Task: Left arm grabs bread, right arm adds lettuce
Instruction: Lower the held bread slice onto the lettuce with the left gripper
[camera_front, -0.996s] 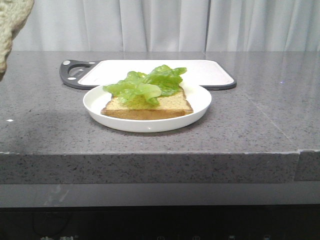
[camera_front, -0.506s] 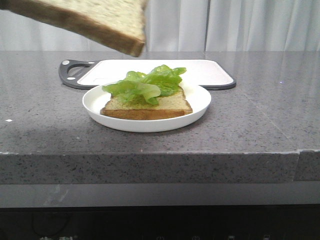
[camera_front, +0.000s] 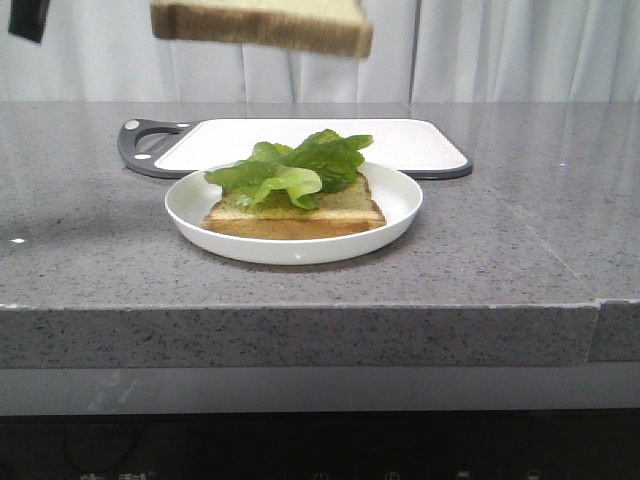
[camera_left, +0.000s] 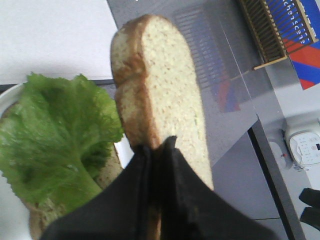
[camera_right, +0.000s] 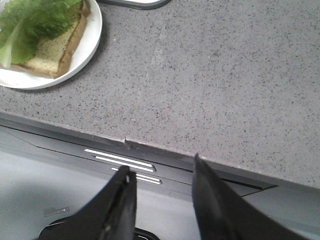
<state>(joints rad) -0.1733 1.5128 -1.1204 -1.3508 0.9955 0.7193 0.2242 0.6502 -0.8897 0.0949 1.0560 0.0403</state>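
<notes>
Moved: bread (camera_front: 262, 24) now level over plate (camera_front: 395, 215); earlier tilted, further left.
Left pincer (camera_left: 159, 150): clamped on bread's edge.
Right pincer (camera_right: 162, 187): parted, empty, off counter (camera_right: 240, 75).
Lettuce (camera_front: 290, 170): on plated slice (camera_front: 300, 215).
Writing: unreadable.

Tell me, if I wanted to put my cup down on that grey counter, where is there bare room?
The speckled grey stone counter is bare to the right of the round white plate, out to its front edge. The strip left of the plate is bare too. The middle is crowded: plate with lettuce-topped bread slice, the white cutting board right behind, and a held toast slice overhead.
</notes>
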